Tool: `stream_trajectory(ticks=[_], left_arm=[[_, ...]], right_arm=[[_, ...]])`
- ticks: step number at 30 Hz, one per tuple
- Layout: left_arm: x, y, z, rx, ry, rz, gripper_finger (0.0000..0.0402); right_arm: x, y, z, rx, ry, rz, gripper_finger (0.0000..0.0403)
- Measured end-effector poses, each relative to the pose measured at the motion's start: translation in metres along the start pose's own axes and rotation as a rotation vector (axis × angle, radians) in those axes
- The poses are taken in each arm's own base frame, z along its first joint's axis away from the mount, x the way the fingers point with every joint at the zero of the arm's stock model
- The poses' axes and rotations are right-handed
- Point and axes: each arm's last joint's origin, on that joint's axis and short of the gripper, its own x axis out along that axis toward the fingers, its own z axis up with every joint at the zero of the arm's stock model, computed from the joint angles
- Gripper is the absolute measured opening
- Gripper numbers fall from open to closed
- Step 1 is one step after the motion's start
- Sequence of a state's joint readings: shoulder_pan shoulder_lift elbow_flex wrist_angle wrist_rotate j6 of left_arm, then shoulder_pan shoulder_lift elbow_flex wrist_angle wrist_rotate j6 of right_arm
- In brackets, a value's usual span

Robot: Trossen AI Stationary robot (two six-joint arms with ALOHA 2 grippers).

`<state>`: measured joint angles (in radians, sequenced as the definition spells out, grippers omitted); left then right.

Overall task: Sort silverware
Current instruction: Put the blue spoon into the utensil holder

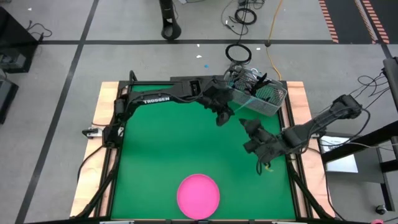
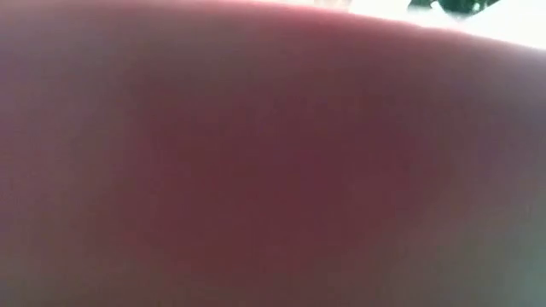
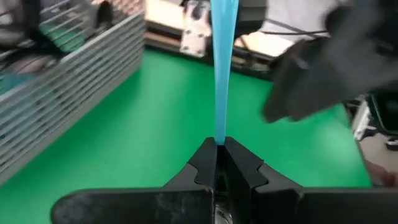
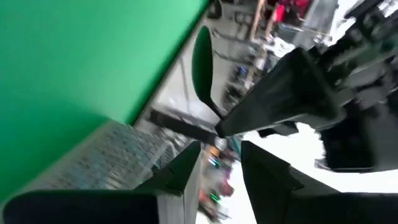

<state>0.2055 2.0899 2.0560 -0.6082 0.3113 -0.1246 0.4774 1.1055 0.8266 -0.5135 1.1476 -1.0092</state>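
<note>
The left tool (image 3: 217,163) is clamped on a thin blue handle (image 3: 222,68), which sticks straight out past its tips, over the green tabletop (image 1: 161,149) beside the wire basket (image 1: 264,99). The right tool (image 4: 217,158) nearby is a little apart, holding nothing.

Two matte-black jointed arms (image 1: 180,93) (left one lettered TROSSEN in white).

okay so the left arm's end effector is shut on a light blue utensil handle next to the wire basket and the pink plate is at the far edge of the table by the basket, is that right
Not quite. The pink plate sits at the near edge of the green table, well away from the wire basket, as the high view shows. The rest holds: the left end effector is shut on a light-blue utensil handle next to the basket.
</note>
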Motion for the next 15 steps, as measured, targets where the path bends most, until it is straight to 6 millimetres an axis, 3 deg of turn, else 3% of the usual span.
stream_trajectory(ticks=[6,15], left_arm=[[-0.005,0.019,-0.002,-0.063,0.024,0.053,0.0017],[0.003,-0.009,-0.004,-0.022,0.033,0.003,0.0017]], right_arm=[[0.001,0.002,0.013,-0.016,0.134,-0.110,0.0102],[0.017,-0.002,0.005,0.020,0.209,-0.095,0.0102]])
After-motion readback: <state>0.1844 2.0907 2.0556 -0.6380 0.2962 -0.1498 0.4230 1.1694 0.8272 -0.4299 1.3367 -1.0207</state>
